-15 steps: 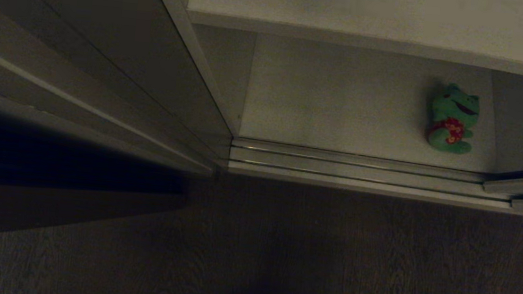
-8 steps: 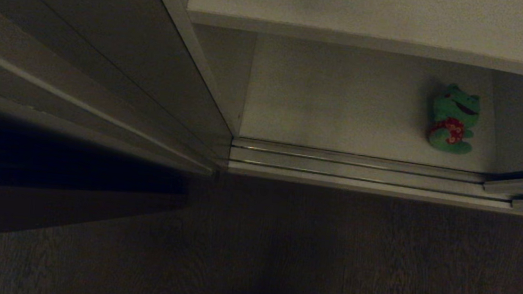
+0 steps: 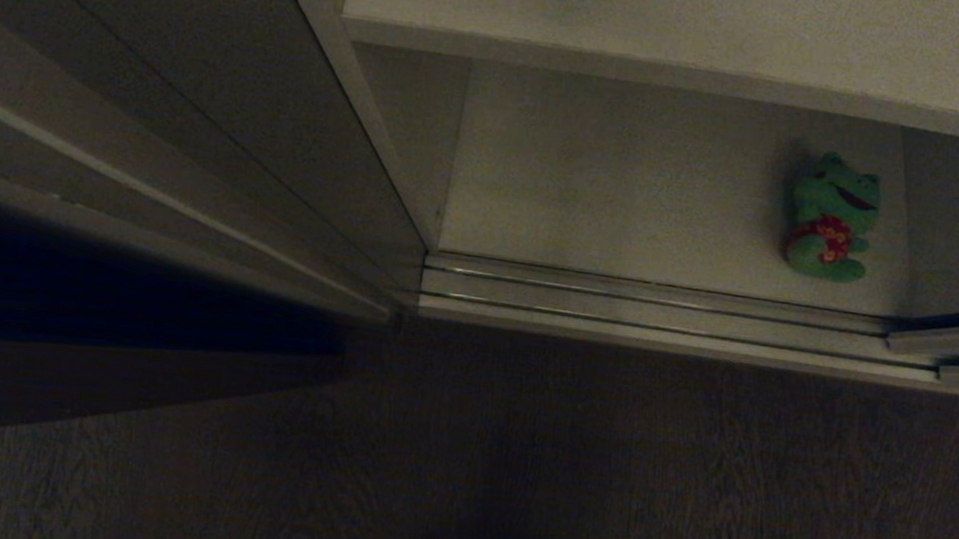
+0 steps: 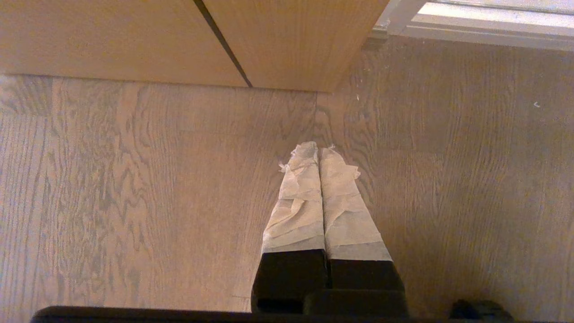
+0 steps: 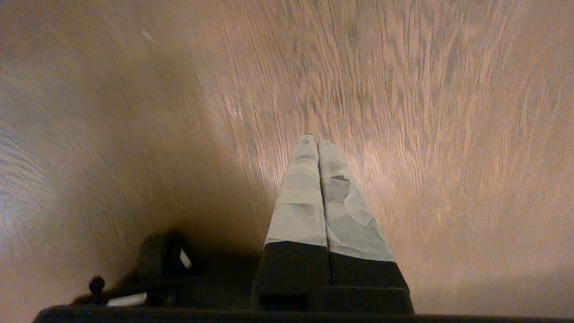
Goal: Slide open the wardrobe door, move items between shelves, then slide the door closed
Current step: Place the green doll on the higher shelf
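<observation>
**Wardrobe open, frog on the low shelf**

Left to right: the green frog (image 3: pixel 831 220) lying on the white lower shelf (image 3: pixel 625 195), sliding wardrobe doors pushed right. Left gripper (image 4: pixel 319 150) pressed together above the wooden floor (image 4: pixel 134 188); right gripper (image 5: pixel 317 141) pinched together too, empty.

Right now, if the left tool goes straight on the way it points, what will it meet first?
Most likely the wooden floor: the shut left tool points down at bare boards, with nothing between. How far off the floor lies is unclear.

One green frog plush (image 3: pixel 831 218), two white shelves (image 3: pixel 626 178), two claws.
</observation>
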Robot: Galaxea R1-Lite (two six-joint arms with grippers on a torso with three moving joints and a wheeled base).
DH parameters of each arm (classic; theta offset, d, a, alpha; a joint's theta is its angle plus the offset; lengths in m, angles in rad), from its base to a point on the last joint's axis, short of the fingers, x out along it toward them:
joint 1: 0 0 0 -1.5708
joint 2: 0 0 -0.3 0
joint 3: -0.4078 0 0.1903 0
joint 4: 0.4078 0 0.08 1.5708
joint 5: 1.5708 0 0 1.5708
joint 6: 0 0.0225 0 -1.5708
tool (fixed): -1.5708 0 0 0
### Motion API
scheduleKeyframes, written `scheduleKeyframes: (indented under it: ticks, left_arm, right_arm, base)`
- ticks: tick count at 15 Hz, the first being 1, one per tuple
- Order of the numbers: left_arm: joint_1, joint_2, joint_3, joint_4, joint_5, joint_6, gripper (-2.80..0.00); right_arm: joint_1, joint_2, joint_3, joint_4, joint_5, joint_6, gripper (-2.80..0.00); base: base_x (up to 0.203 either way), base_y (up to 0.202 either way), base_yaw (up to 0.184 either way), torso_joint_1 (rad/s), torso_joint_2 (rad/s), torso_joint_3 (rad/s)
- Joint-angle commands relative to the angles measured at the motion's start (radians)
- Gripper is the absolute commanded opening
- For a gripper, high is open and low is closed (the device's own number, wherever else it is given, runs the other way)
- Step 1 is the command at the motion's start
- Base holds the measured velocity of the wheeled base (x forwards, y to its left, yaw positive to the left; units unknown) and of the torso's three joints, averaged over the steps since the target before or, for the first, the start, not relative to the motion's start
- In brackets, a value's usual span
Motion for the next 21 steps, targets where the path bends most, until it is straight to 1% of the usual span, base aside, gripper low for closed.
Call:
scheduleKeyframes:
  ticks: [1, 2, 3, 5, 7, 8, 9, 11, 13, 16, 18, 21]
  left_arm:
    - [0.0, 0.001, 0.0, 0.0, 0.0, 0.0, -2.8]
    - [0.0, 0.001, 0.0, 0.0, 0.0, 0.0, -2.8]
    - [0.0, 0.001, 0.0, 0.0, 0.0, 0.0, -2.8]
    - [0.0, 0.001, 0.0, 0.0, 0.0, 0.0, -2.8]
    - [0.0, 0.001, 0.0, 0.0, 0.0, 0.0, -2.8]
    - [0.0, 0.001, 0.0, 0.0, 0.0, 0.0, -2.8]
    - [0.0, 0.001, 0.0, 0.0, 0.0, 0.0, -2.8]
    - [0.0, 0.001, 0.0, 0.0, 0.0, 0.0, -2.8]
    - [0.0, 0.001, 0.0, 0.0, 0.0, 0.0, -2.8]
    - [0.0, 0.001, 0.0, 0.0, 0.0, 0.0, -2.8]
    - [0.0, 0.001, 0.0, 0.0, 0.0, 0.0, -2.8]
    - [0.0, 0.001, 0.0, 0.0, 0.0, 0.0, -2.8]
  right_arm:
    - [-0.128, 0.145, -0.001, -0.005, 0.11, -0.023, -2.8]
    - [-0.163, 0.193, -0.001, -0.016, 0.163, -0.04, -2.8]
    - [-0.177, 0.234, 0.004, -0.04, 0.194, -0.051, -2.8]
    - [-0.186, 0.324, 0.025, -0.124, 0.219, -0.067, -2.8]
    - [-0.192, 0.444, 0.055, -0.258, 0.234, -0.08, -2.8]
    - [-0.197, 0.505, 0.073, -0.348, 0.254, -0.084, -2.8]
    - [-0.214, 0.552, 0.085, -0.425, 0.291, -0.091, -2.8]
    - [-0.301, 0.629, 0.077, -0.496, 0.356, -0.13, -2.8]
    - [-0.353, 0.695, 0.063, -0.581, 0.421, -0.155, -2.8]
    - [-0.394, 0.792, 0.033, -0.697, 0.444, -0.159, -2.8]
    - [-0.408, 0.88, -0.021, -0.797, 0.453, -0.157, -2.8]
    - [-0.412, 0.923, -0.13, -0.828, 0.469, -0.148, -2.8]
  base:
    - [0.0, 0.0, 0.0, 0.0, 0.0, 0.0]
    - [0.0, 0.0, 0.0, 0.0, 0.0, 0.0]
    - [0.0, 0.0, 0.0, 0.0, 0.0, 0.0]
    - [0.0, 0.0, 0.0, 0.0, 0.0, 0.0]
    - [0.0, 0.0, 0.0, 0.0, 0.0, 0.0]
    - [0.0, 0.0, 0.0, 0.0, 0.0, 0.0]
    - [0.0, 0.0, 0.0, 0.0, 0.0, 0.0]
    - [0.0, 0.0, 0.0, 0.0, 0.0, 0.0]
    - [0.0, 0.0, 0.0, 0.0, 0.0, 0.0]
    - [0.0, 0.0, 0.0, 0.0, 0.0, 0.0]
    - [0.0, 0.0, 0.0, 0.0, 0.0, 0.0]
    - [0.0, 0.0, 0.0, 0.0, 0.0, 0.0]
